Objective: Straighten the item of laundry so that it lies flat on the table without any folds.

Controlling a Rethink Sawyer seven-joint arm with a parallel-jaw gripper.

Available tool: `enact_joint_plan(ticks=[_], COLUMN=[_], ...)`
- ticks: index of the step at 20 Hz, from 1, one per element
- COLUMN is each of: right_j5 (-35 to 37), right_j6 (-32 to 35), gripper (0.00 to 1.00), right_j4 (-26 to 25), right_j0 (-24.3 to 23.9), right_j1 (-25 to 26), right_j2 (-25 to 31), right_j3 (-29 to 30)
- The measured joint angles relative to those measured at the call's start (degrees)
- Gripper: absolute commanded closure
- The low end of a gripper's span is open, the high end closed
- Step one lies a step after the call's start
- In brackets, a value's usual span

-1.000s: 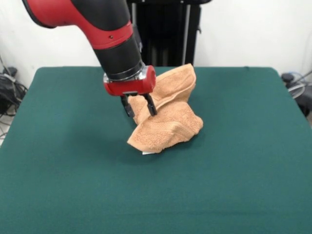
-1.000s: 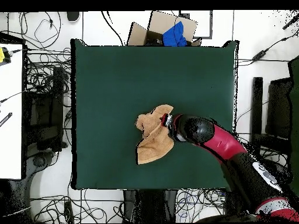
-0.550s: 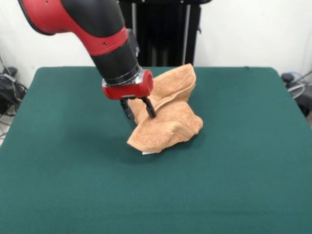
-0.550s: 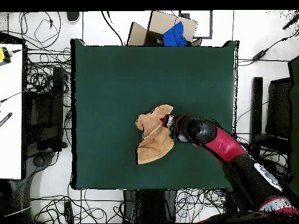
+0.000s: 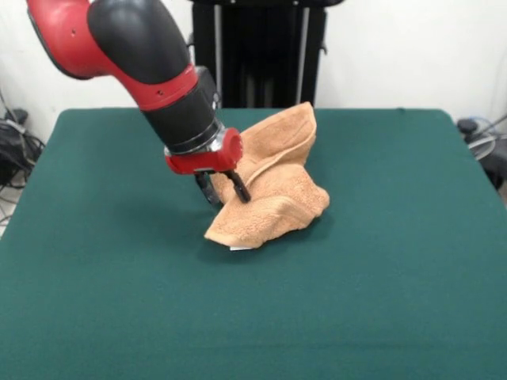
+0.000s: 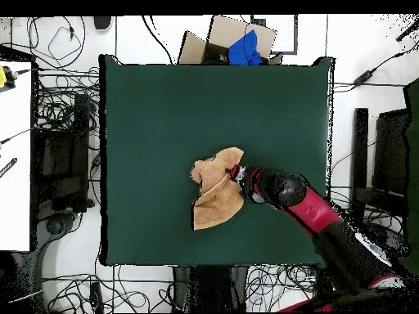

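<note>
- The table has lots of bare green top on every side of the towel.
- The towel sits bunched up near the middle, and part of it stands up tall.
- The gripper and its slanted arm block one side of the towel.
- The towel's other sides are free to reach.

The towel lies bunched near the middle of the table, the gripper at its edge.
</note>
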Motion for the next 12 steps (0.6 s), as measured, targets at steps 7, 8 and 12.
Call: enact_joint_plan(ticks=[7,8,12], right_j5=[-1.6,-1.6,-1.6], right_j6=[0.0,0.0,0.0], gripper=[0.00,0.00,0.00], right_j4=[-0.3,-0.3,-0.6], right_j0=[-0.1,-0.1,-0.1], right_j1=[1.5,1.5,1.6], right_j2=[0.3,0.4,1.0], right_j3=[0.0,0.0,0.0])
